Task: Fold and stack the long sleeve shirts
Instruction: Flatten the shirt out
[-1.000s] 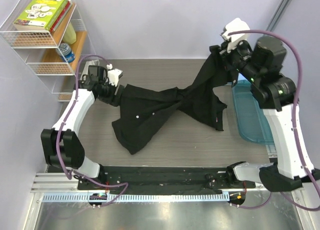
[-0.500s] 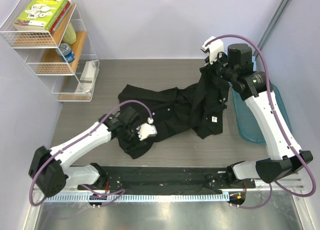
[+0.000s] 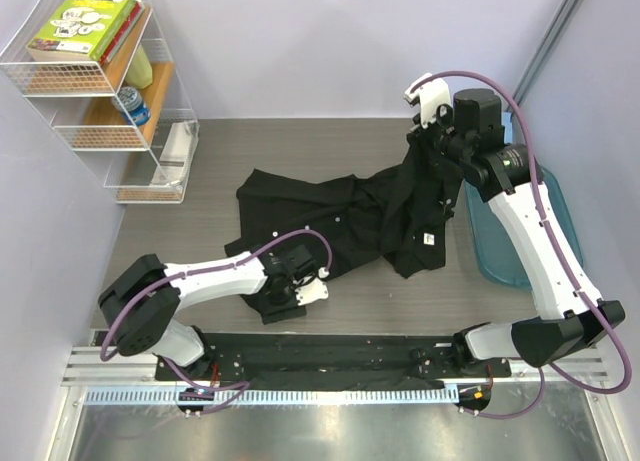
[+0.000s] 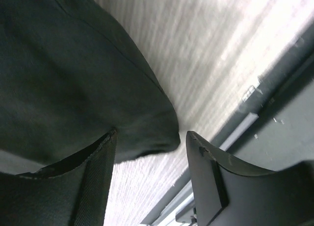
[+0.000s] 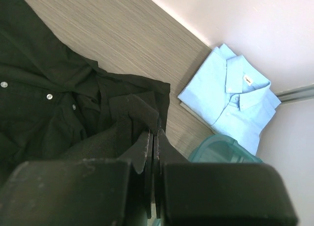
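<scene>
The black long sleeve shirt (image 3: 330, 216) lies crumpled across the middle of the table, pale buttons showing. Its right end is lifted by my right gripper (image 3: 425, 141), whose jaws are shut on a fold of black cloth (image 5: 142, 113). In the right wrist view the right gripper (image 5: 155, 134) hangs over the table. The light blue shirt (image 5: 230, 96) lies folded by the back wall beyond it. My left gripper (image 3: 283, 293) is low at the shirt's near left corner. In its wrist view the left gripper (image 4: 149, 155) is open, with the rounded cloth corner (image 4: 147, 133) just at the fingertips.
A teal plastic tub (image 3: 510, 236) stands at the right table edge, under the right arm; its rim (image 5: 216, 147) shows below the right gripper. A wire shelf (image 3: 100, 91) with books stands at the far left. A black mounting rail (image 3: 330, 351) runs along the near edge.
My left arm has let go of the shirt's far left end and swung in to the near hem. My right gripper moved left and lower with the cloth, so the shirt lies slacker.
</scene>
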Robot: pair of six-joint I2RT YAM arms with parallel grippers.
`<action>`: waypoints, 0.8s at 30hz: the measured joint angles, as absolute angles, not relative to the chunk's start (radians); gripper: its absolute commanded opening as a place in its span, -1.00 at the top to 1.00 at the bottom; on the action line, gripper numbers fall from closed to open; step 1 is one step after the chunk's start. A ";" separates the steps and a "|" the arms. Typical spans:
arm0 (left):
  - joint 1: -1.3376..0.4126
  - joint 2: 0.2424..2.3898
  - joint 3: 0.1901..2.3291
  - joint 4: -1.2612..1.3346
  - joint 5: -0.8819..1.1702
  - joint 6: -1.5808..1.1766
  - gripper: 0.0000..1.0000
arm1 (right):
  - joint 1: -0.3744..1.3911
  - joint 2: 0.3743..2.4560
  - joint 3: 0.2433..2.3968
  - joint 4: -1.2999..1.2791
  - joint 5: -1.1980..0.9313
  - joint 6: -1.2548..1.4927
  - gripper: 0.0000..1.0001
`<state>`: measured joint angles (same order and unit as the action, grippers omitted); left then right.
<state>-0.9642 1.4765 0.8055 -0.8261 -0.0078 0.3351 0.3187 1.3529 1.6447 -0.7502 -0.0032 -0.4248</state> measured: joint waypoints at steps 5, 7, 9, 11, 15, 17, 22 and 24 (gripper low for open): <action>-0.968 1.518 0.807 -0.790 -0.034 0.317 0.11 | 0.319 1.353 1.645 -0.748 0.015 -0.425 0.98; -0.969 1.516 0.807 -0.789 -0.047 0.315 0.35 | 0.319 1.353 1.645 -0.748 0.022 -0.425 0.98; -0.960 1.511 0.805 -0.783 -0.074 0.324 0.65 | 0.319 1.353 1.645 -0.748 0.027 -0.425 0.98; -0.941 1.498 0.804 -0.781 -0.099 0.336 0.80 | 0.319 1.353 1.645 -0.746 0.030 -0.425 0.98; -0.809 1.462 0.806 -0.782 -0.121 0.404 0.53 | 0.319 1.353 1.645 -0.737 0.033 -0.425 0.98; -0.733 1.449 0.814 -0.789 -0.116 0.433 0.07 | 0.319 1.353 1.645 -0.733 0.033 -0.426 0.98; -0.650 1.374 0.860 -0.854 -0.042 0.484 -0.36 | 0.319 1.353 1.645 -0.731 0.031 -0.428 0.98; -0.653 1.327 0.873 -0.883 0.009 0.488 -0.36 | 0.319 1.353 1.645 -0.730 0.030 -0.428 0.98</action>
